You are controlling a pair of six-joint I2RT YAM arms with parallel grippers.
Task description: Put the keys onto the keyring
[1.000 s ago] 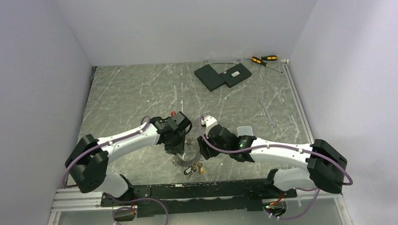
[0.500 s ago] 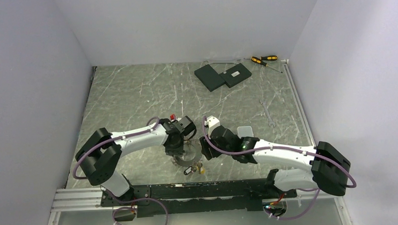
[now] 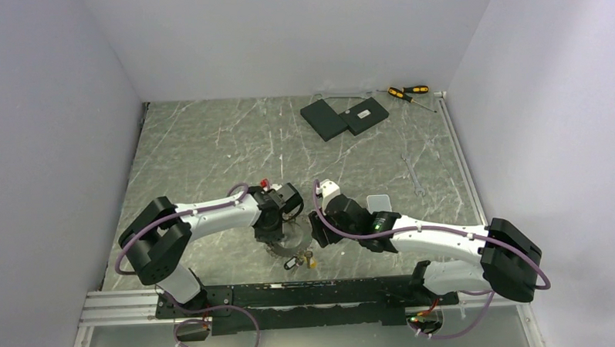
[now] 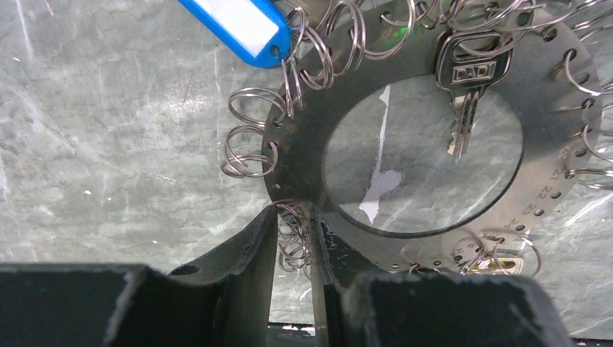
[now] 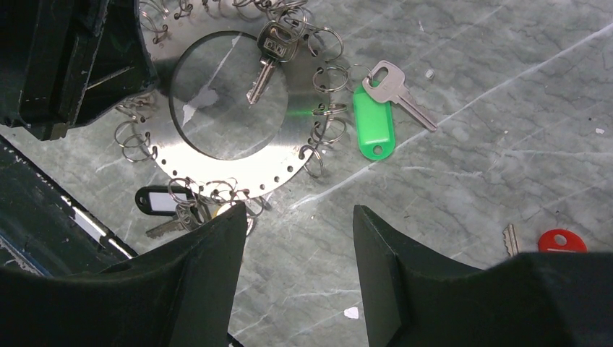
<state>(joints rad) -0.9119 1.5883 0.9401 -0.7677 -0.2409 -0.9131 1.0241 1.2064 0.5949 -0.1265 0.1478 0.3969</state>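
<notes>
The keyring [image 4: 303,144] is a flat grey disc with a round hole and small split rings along its rim. It lies on the table between both arms [image 3: 287,240]. My left gripper [image 4: 295,217] is slightly open at the keyring's rim, with a split ring between the fingers. A silver key [image 4: 466,79] and a blue tag [image 4: 235,25] hang on the keyring. My right gripper [image 5: 300,210] is open and empty above the table beside the keyring [image 5: 238,170]. A green-tagged key [image 5: 374,119] lies at the rim. A red-tagged key [image 5: 560,240] lies apart. A black-tagged key [image 5: 159,201] is at the near rim.
Two black slabs [image 3: 342,117] and two yellow-and-black screwdrivers [image 3: 407,93] lie at the back. A small wrench [image 3: 412,174] lies to the right. The black mounting rail [image 3: 293,293] runs along the near edge, close to the keyring.
My left arm's elbow has swung right and forward, while its gripper has stayed at the keyring's rim. The right arm has barely moved.
</notes>
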